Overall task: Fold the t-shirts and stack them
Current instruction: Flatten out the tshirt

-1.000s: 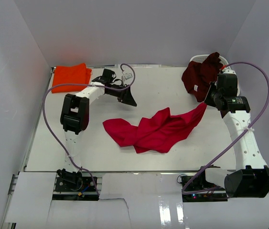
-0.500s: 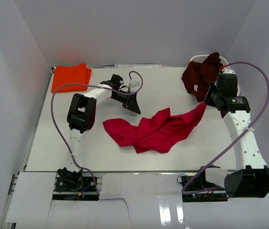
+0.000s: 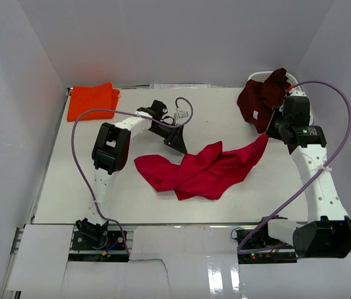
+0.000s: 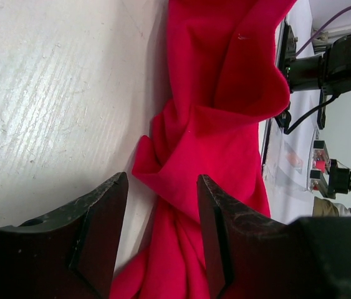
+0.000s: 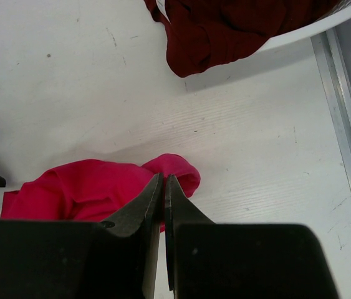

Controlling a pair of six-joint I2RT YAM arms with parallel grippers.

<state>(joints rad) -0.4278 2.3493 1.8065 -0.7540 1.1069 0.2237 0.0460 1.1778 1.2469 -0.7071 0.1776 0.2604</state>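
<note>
Top external view shows the red t-shirt (image 3: 200,171) lying crumpled in the middle of the white worktop (image 3: 219,112). One corner of it is pulled out to a point on the right side. That corner goes up to the right gripper (image 3: 274,132).

The right gripper has its two fingers pressed tight together, and they pinch that corner of the red t-shirt. In the right wrist view the fingers (image 5: 153,199) meet with no gap, and the red cloth (image 5: 81,190) bunches up just past their tips.

The left gripper (image 3: 178,144) hangs over the far edge of the red t-shirt, near the middle of the worktop. In the left wrist view its two dark fingers (image 4: 103,218) are spread apart and hold nothing. A fold of the red t-shirt (image 4: 225,93) shows in the gap between them. I cannot tell if the fingers touch the cloth.

The orange t-shirt (image 3: 92,101) lies flat and folded in the far left corner, well apart from both arms. The maroon t-shirt (image 3: 262,99) hangs in a heap over the white basket (image 3: 259,76) in the far right corner. Part of it spills onto the worktop, and a small white tag (image 3: 257,114) shows on it.
</note>
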